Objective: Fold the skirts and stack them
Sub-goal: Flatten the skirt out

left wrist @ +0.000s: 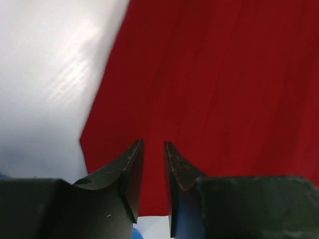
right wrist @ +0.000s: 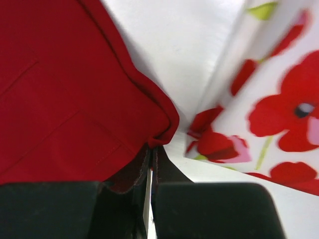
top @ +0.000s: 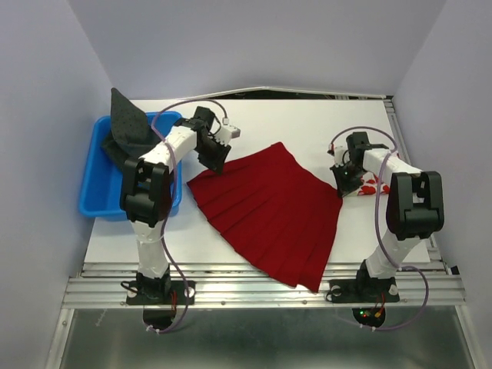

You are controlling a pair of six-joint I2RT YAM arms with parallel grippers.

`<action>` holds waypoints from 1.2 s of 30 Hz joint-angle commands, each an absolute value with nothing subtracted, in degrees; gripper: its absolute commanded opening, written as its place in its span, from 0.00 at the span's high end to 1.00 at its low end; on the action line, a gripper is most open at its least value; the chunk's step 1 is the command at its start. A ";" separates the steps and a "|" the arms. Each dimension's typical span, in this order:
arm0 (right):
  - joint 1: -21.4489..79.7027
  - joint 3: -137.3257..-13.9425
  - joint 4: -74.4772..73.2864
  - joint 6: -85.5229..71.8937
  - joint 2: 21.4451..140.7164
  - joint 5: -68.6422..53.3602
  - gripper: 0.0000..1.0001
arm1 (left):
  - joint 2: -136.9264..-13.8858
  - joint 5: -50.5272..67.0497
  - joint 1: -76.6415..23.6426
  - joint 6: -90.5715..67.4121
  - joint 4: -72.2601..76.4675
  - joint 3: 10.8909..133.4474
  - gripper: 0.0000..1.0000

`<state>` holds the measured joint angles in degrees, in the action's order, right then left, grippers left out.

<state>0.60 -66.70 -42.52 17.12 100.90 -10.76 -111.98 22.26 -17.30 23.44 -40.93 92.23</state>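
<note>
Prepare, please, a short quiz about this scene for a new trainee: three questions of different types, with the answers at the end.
1. True or false: the dark grey skirt sits in the blue bin.
2. Fill in the word: in the top view, the flower-print skirt lies on the ___ side of the red skirt.
3. Choose one: the right gripper is shut on A) the red skirt, B) the flower-print skirt, C) the dark grey skirt.

Key: 1 true; 2 right; 3 A.
</note>
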 commanded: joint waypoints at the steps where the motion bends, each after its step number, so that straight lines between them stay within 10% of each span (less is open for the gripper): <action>1: 5.62 -63.99 -47.46 22.50 99.32 -7.47 0.99 | -119.16 23.29 -17.75 23.65 -43.59 92.97 0.67; 15: 20.38 -66.97 -57.03 25.75 101.96 -20.63 0.88 | -151.79 19.42 -19.60 23.37 -51.24 139.13 0.72; 18: 23.20 -65.66 -57.83 28.82 96.61 -28.27 0.60 | -145.58 21.53 -21.09 28.20 -45.03 132.23 0.65; 21: 23.20 -67.93 -59.85 28.39 95.89 -30.15 0.54 | -136.37 23.20 -21.45 30.32 -40.44 123.00 0.59; 36: 19.60 -85.61 -51.69 25.05 107.57 -28.30 0.55 | -112.34 22.24 -20.92 28.21 -37.45 92.14 0.57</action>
